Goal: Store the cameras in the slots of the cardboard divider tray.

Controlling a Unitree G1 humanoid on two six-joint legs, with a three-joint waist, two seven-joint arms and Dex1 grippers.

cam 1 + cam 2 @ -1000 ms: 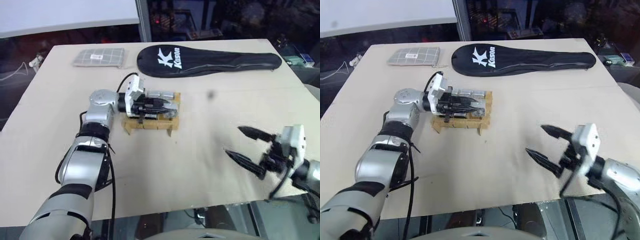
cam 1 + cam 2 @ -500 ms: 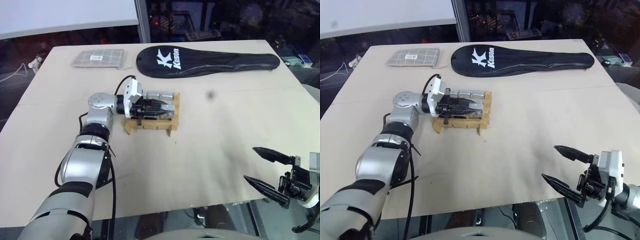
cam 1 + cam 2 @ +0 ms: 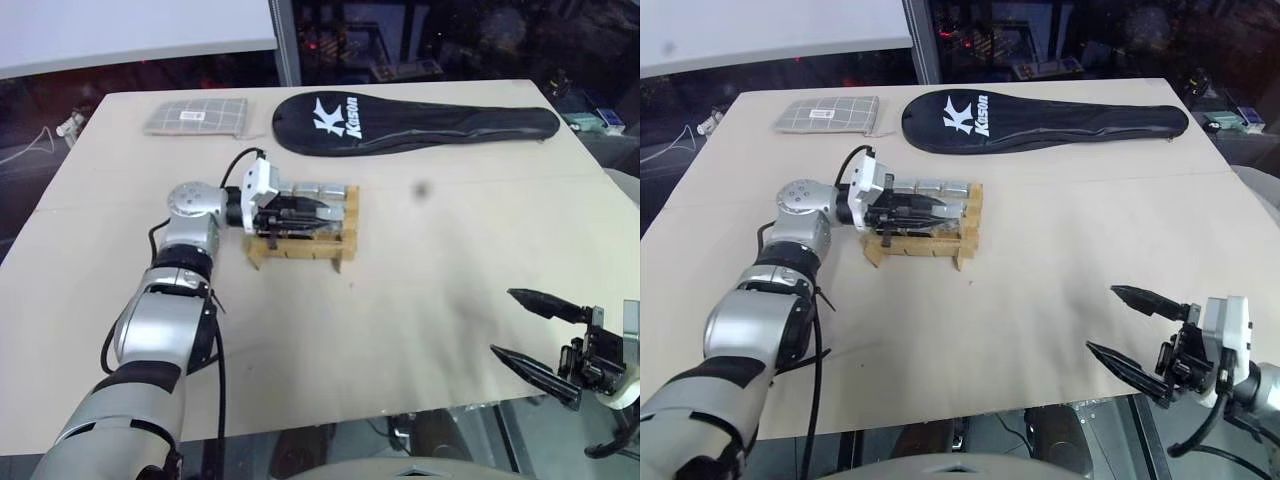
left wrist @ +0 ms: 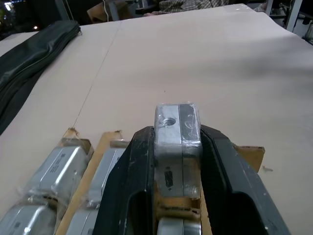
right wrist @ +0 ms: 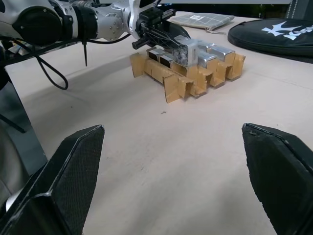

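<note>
1. Insertion step: the left gripper is clenched on a silvery grey square camera block, held over the small tan cardboard divider tray at mid-table, left of centre.
2. Other grey wrapped cameras already sit in the far slots.
3. Next, I'd judge: lower the block into the near slot, then release; slot alignment is hard to judge.
4. The right gripper is spread wide, empty, at the near-right table edge.
5. Plenty of bare table right of tray; a black racket cover lies far.
</note>
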